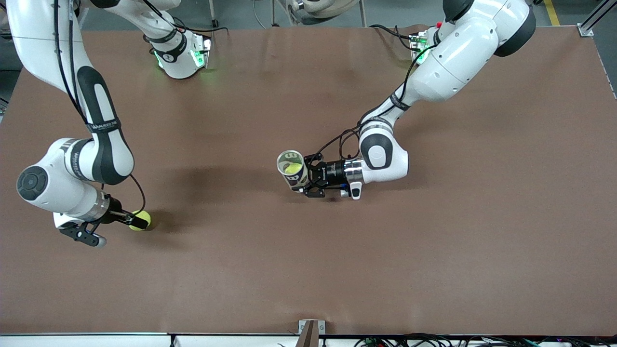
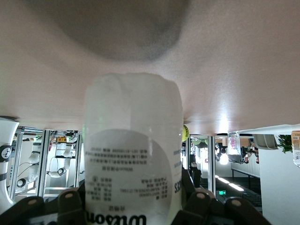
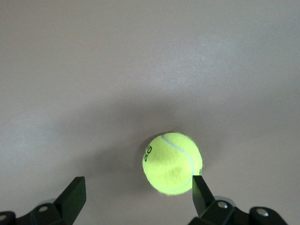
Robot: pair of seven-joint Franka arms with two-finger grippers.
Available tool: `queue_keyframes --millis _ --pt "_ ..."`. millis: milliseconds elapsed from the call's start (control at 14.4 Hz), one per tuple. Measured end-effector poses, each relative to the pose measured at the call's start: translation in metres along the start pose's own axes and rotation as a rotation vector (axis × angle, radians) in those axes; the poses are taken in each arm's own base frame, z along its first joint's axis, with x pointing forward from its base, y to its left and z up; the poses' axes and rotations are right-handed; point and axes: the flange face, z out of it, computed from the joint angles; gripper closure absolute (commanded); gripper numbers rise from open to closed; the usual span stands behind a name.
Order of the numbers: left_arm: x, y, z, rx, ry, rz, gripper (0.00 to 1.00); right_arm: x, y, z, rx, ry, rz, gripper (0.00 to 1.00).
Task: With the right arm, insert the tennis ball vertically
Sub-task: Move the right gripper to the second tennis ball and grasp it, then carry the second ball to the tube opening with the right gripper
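Right claw [image 3: 136, 190], fingers spread wide, hangs over the fuzzy yellow-green, white-seamed tennis ball [image 3: 172, 162], perhaps touching it.

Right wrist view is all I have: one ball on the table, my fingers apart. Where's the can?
Observer: The can stands upright mid-table, between the left gripper's fingers.
Operator: Is it empty?
Observer: No, the front view shows a ball inside.
Operator: And my ball?
Observer: Your ball lies toward the right arm's end of the table; the right gripper is open, one finger close beside it.
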Motion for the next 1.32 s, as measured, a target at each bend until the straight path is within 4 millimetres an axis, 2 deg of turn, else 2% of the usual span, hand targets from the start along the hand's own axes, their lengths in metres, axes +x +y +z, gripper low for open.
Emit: queue_keyframes --millis 69,416,693,901,1178,1317 --pt "0.000 0.000 0.000 0.000 0.000 0.000 0.32 0.000 -0.001 0.003 0.000 0.003 -0.001 0.00" --pt "0.000 0.000 0.000 0.000 -0.002 0.003 0.43 0.002 0.003 0.010 -0.002 0.011 -0.033 0.00" --pt "-0.003 0.000 0.001 -0.009 -0.049 0.034 0.43 0.006 0.024 0.035 -0.016 0.005 -0.051 0.00" --pt "-0.006 0.000 0.002 -0.011 -0.089 0.039 0.43 0.002 0.030 0.050 -0.020 0.014 -0.056 0.00" --pt "-0.009 0.001 0.002 0.001 -0.155 0.040 0.42 -0.002 0.029 0.055 -0.020 0.012 -0.058 0.00" --pt "-0.002 -0.003 0.006 0.016 -0.188 0.051 0.42 -0.003 0.029 0.056 -0.020 0.009 -0.058 0.00"
